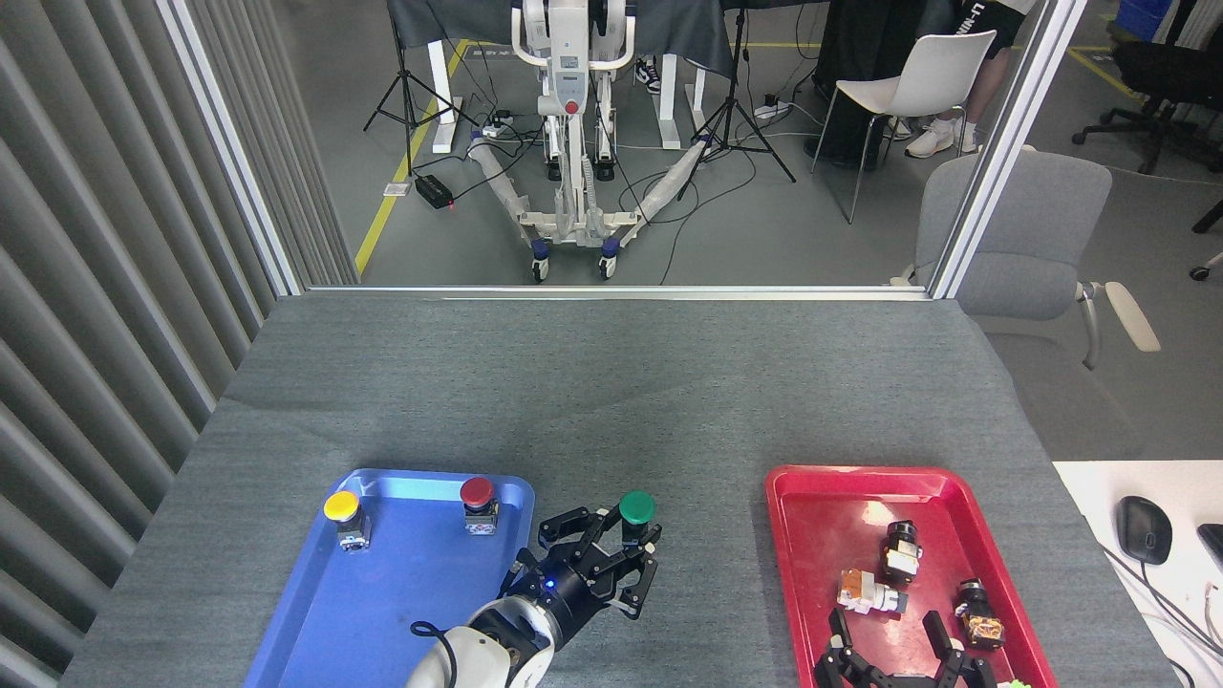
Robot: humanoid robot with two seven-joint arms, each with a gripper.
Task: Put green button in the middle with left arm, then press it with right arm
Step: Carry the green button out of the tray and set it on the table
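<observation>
The grey-black switch block under the dark-green round cap of the green button [636, 507] is largely hidden by the fingers [638, 585] of the black left gripper [611, 559]. The black right gripper [893, 659] is cut off by the near edge, so only its finger ends are seen over the red plastic tray [822, 487]. Whether the button touches the dark grey woven table [611, 382] cannot be told. The small parts in the red tray are pushbutton switch parts.
</observation>
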